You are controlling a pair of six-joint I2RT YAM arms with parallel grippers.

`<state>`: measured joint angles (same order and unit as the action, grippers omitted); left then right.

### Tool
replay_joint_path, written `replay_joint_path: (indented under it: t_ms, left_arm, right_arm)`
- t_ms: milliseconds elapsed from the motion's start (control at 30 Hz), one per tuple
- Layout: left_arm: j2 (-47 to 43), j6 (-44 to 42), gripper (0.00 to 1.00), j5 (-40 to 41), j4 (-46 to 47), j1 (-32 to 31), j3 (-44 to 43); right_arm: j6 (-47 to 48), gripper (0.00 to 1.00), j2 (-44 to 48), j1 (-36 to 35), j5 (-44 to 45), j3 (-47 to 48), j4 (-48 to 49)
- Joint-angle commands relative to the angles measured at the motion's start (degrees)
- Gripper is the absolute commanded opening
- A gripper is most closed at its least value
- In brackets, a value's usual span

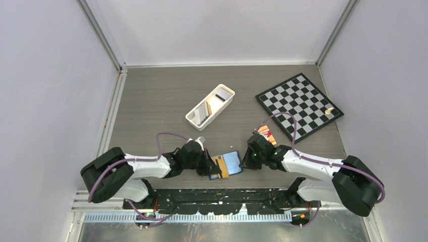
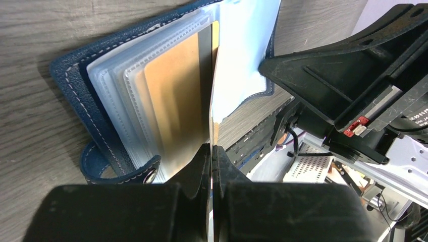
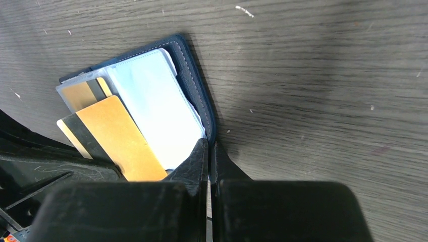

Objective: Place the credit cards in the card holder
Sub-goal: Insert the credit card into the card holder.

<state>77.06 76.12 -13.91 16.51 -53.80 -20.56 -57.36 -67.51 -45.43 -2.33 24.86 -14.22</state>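
Note:
The navy card holder (image 1: 233, 162) lies open on the table between both arms, its light blue sleeves up. My left gripper (image 1: 211, 169) is shut on a gold credit card (image 2: 214, 75), seen edge-on in the left wrist view, still outside the sleeves of the holder (image 2: 75, 85). Another gold card (image 2: 171, 101) sits in a sleeve. My right gripper (image 3: 208, 143) is shut on the right edge of the holder's navy cover (image 3: 199, 96). The held gold card (image 3: 121, 141) with its black stripe lies across the left pages.
A long white tray (image 1: 223, 103) with more cards stands behind the holder. A chessboard (image 1: 299, 103) with a small piece lies at the back right. A red-orange pack (image 1: 267, 134) lies just behind my right gripper (image 1: 244, 162).

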Motion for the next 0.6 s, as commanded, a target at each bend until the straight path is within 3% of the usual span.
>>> replay_joint_path:
  t_ms: [0,567]
  left_arm:
    - [2.1,-0.9,0.0,-0.6,3.6,1.4,-0.1]
    - [7.1,-6.1,0.0,-5.0,4.0,5.6,-0.7]
  right_arm:
    - [0.9,0.01,-1.6,-0.3,4.2,0.8,-2.9]
    - [1.1,0.0,-2.5,-0.4,4.2,1.0,-3.0]
